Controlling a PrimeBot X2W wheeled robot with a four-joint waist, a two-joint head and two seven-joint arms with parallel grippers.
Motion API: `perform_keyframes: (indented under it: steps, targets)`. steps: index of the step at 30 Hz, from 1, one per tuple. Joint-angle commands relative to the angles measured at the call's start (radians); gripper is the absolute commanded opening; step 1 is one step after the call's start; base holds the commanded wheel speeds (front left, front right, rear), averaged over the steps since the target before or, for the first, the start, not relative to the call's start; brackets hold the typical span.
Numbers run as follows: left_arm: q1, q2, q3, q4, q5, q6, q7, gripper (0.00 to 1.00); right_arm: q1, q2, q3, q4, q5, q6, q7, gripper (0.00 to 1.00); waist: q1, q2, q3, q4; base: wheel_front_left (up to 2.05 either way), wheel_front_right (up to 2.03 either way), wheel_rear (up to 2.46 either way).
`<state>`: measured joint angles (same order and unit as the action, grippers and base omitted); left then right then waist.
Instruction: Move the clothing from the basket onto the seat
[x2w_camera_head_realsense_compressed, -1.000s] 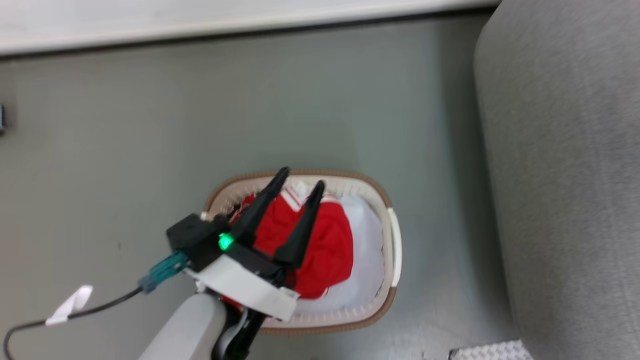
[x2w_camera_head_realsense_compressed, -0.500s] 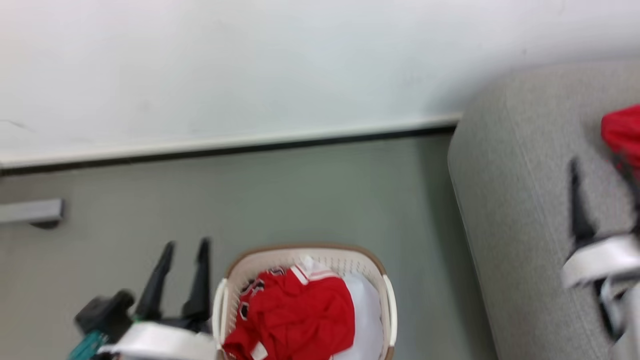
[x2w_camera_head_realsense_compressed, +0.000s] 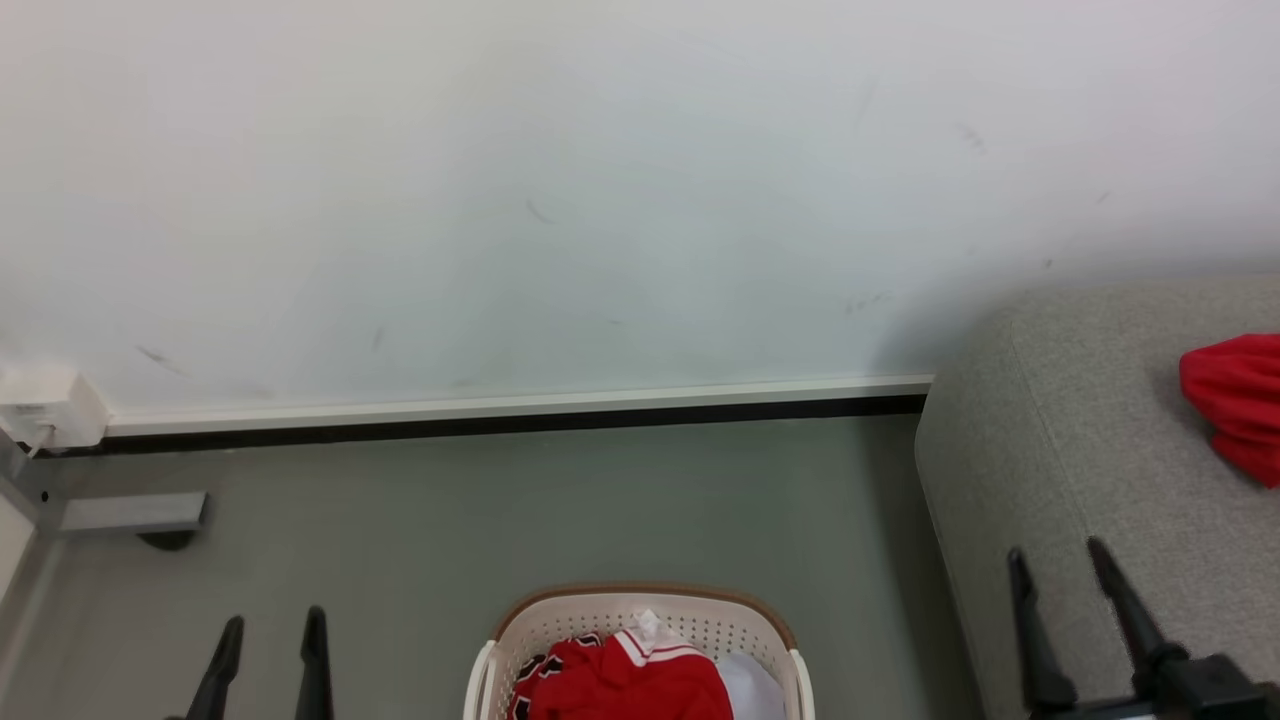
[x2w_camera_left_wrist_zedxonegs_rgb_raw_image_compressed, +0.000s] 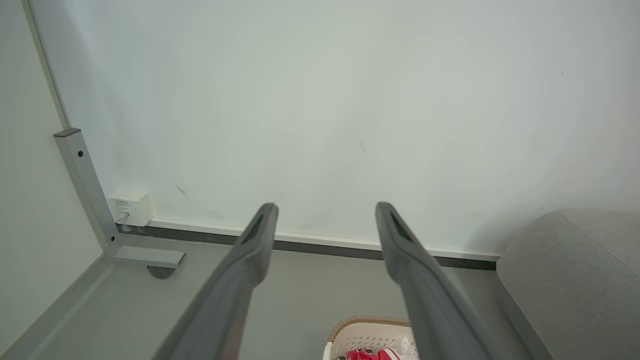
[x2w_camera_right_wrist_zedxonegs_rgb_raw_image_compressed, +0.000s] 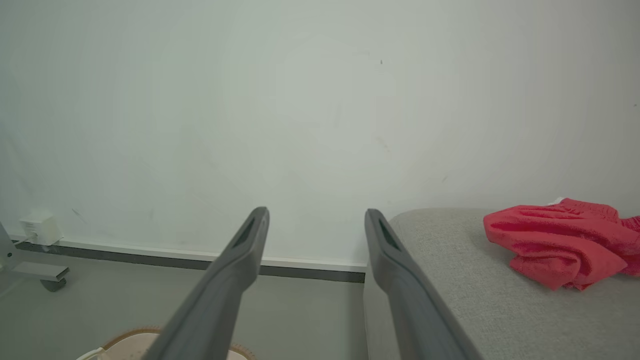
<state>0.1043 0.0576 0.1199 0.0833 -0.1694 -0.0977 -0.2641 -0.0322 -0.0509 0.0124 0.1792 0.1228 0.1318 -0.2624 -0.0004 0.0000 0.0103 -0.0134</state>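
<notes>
Between the left gripper's (x2w_camera_head_realsense_compressed: 274, 640) fingers there is only air. They stand apart and empty, now to the left of the basket (x2w_camera_head_realsense_compressed: 640, 593) rather than over it as a second ago (the head has tipped up too, so much of the shift is the camera's). To its right, a red garment (x2w_camera_head_realsense_compressed: 630, 682) with white trim still lies in the basket. Further right, the right gripper (x2w_camera_head_realsense_compressed: 1058, 575), also spread and empty, is by the near edge of the seat (x2w_camera_head_realsense_compressed: 1080, 450). Beyond its tips one red piece (x2w_camera_head_realsense_compressed: 1235, 405) rests on the cushion. I judge one transfer done and another pick remaining.
</notes>
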Motion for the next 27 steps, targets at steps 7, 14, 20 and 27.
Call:
perform_keyframes:
  steps: [7, 14, 20, 27]
  targets:
    - [0.069, -0.005, 0.02, 0.009, 0.027, -0.012, -0.001, 1.0, 0.037, -0.001, 0.026, 0.097, 0.077, -0.002, -0.003, 1.0, 0.0004, 0.0, -0.028, -0.023, 0.0, 0.0, 0.0]
    - [0.054, -0.005, 0.008, 0.027, 0.014, -0.019, -0.001, 1.0, 0.006, -0.001, 0.029, 0.157, 0.065, -0.002, -0.003, 1.0, 0.0004, 0.0, -0.03, -0.027, 0.0, 0.0, 0.0]
    - [0.044, -0.006, -0.01, 0.045, 0.008, -0.025, -0.001, 1.0, -0.01, -0.001, 0.041, 0.167, 0.068, -0.002, -0.003, 1.0, 0.0004, 0.0, -0.024, -0.031, 0.0, 0.0, 0.0]
    - [0.038, -0.006, -0.016, 0.05, -0.003, -0.029, -0.001, 1.0, -0.02, -0.001, 0.047, 0.165, 0.067, -0.002, -0.003, 1.0, 0.0004, 0.0, -0.014, -0.042, 0.0, 0.0, 0.0]
